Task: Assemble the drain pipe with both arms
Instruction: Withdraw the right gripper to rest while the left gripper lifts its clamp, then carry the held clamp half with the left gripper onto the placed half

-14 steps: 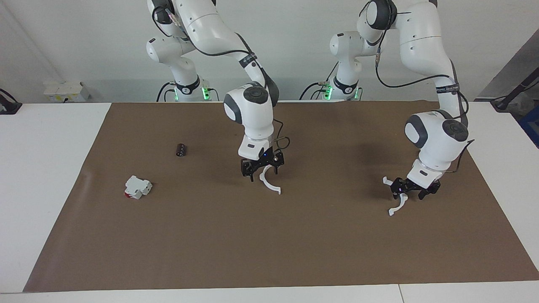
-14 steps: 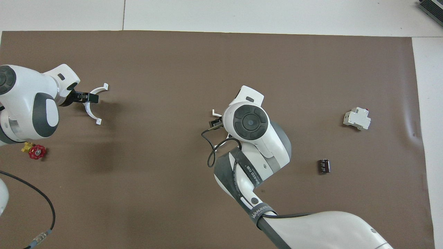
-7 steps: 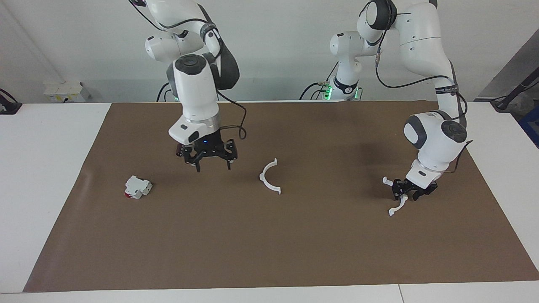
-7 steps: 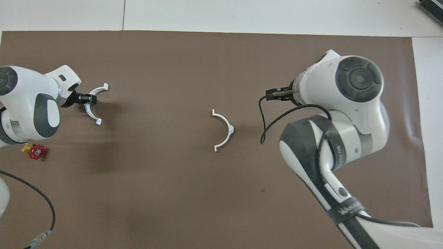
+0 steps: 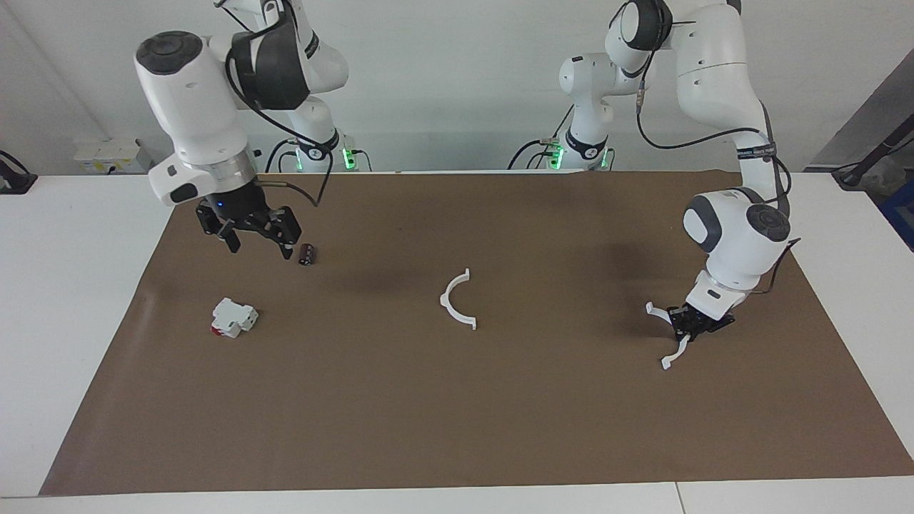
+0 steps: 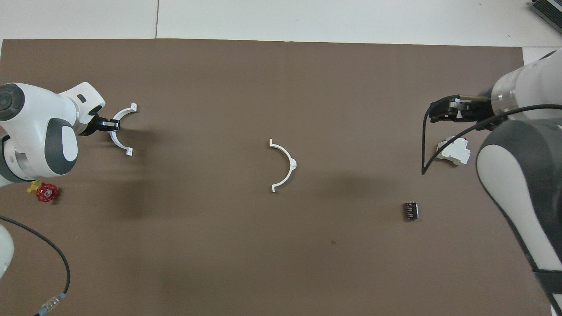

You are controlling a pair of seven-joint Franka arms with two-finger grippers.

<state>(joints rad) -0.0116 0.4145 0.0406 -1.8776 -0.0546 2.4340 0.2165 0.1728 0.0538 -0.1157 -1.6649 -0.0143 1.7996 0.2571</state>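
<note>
One white half-ring arc (image 5: 444,300) of the drain pipe lies flat on the middle of the brown mat; it also shows in the overhead view (image 6: 290,163). The second arc (image 5: 673,350) is at the left arm's end of the mat, low at the surface. My left gripper (image 5: 689,325) is shut on its middle, as the overhead view (image 6: 113,125) also shows, with the arc (image 6: 118,142) curving out either side of it. My right gripper (image 5: 257,239) is open and empty, raised over the right arm's end of the mat (image 6: 443,109).
A blocky white box with a red end (image 5: 233,318) (image 6: 453,151) and a small dark cylinder (image 5: 307,254) (image 6: 411,210) lie at the right arm's end. A red-and-yellow valve (image 6: 44,192) lies beside the left arm. The brown mat (image 5: 457,428) covers the table.
My right gripper let go of the middle arc, rose and swung away to the right arm's end. My left gripper closed on the second arc.
</note>
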